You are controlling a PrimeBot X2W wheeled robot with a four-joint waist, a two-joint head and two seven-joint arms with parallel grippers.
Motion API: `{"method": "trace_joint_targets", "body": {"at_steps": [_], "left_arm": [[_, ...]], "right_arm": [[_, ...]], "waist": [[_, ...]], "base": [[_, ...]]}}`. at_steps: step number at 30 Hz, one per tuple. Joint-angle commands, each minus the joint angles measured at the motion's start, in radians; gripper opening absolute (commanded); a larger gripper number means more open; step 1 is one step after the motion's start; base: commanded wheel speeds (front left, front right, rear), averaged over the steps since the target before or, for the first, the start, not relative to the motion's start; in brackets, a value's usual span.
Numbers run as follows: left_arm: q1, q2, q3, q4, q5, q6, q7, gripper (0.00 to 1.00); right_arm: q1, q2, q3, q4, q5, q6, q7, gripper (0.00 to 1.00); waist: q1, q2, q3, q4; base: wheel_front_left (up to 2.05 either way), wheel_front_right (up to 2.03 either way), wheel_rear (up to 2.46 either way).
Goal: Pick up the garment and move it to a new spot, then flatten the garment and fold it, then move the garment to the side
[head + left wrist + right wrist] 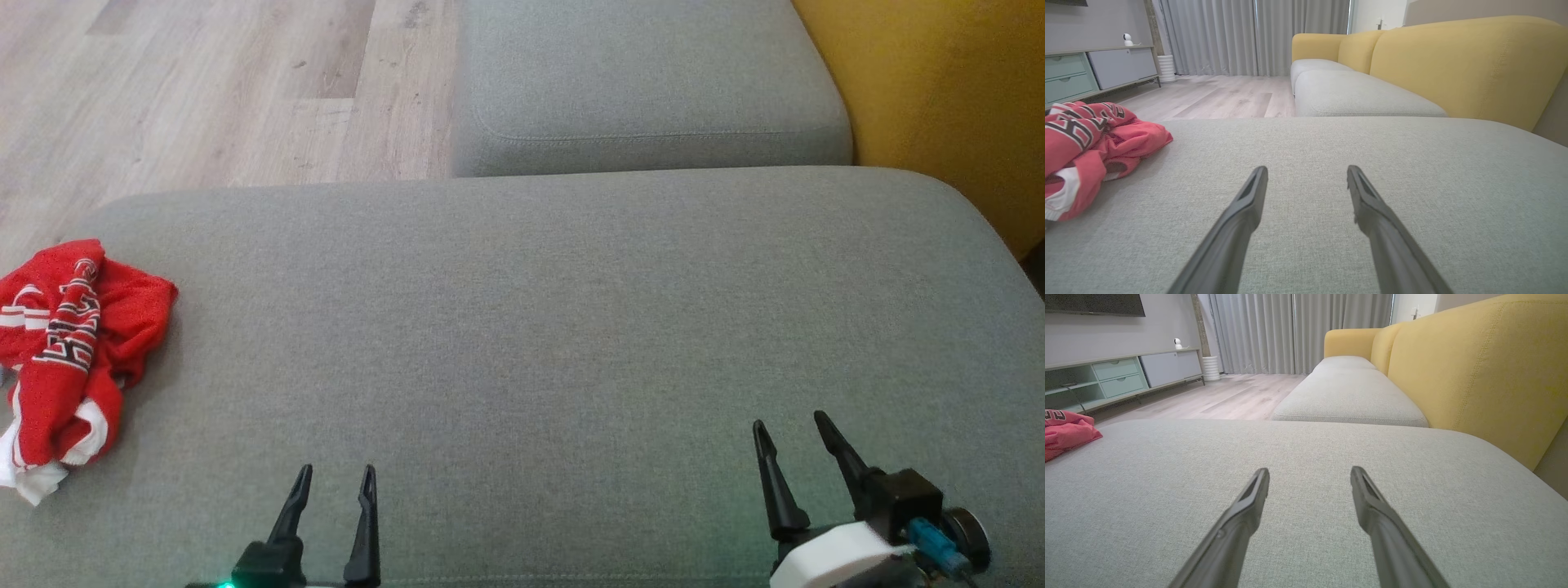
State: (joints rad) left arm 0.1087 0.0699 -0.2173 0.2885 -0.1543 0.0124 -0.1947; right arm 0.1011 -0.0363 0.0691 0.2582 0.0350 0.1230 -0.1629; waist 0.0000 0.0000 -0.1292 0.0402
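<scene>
The pale wood floor [204, 90] stretches out ahead of my jaws and to their left, running back to long grey curtains [1241, 36] at the far wall. A yellow sofa back [939, 98] rises to the right of my right gripper [788, 420]. Directly under and in front of both pairs of fingers lies a broad grey seat cushion [522, 327], its woven fabric smooth and flat. A second grey cushion [645, 82] butts against its far edge, ahead of me and towards the right. Far off to the left stands a low cabinet [1122, 375] with pale green drawers and a grey door, and a small white device [1177, 343] sits on top of it. The red garment [69, 343], with white trim and dark lettering, lies crumpled at the cushion's left edge, well to the left of my left gripper [336, 469] and clear of its fingers. Both my jaws stand spread wide with nothing between them, fingertips hovering low over the bare fabric.
</scene>
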Motion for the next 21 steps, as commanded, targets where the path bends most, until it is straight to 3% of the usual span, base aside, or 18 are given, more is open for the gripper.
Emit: {"method": "trace_joint_targets", "body": {"at_steps": [1,21], "left_arm": [[-0.03,0.008,0.033,-0.034,0.003,0.013,-0.001,1.0],[-0.023,0.014,0.043,-0.046,-0.04,0.032,0.023,1.0]], "right_arm": [[-0.038,-0.014,0.026,-0.034,-0.005,0.008,-0.014,1.0],[-0.044,-0.014,0.019,-0.025,0.001,0.008,-0.017,1.0]], "waist": [[0.0,0.0,0.0,0.0],[0.0,0.0,0.0,-0.002]], "base": [[0.0,0.0,0.0],[0.0,0.0,0.0]]}}
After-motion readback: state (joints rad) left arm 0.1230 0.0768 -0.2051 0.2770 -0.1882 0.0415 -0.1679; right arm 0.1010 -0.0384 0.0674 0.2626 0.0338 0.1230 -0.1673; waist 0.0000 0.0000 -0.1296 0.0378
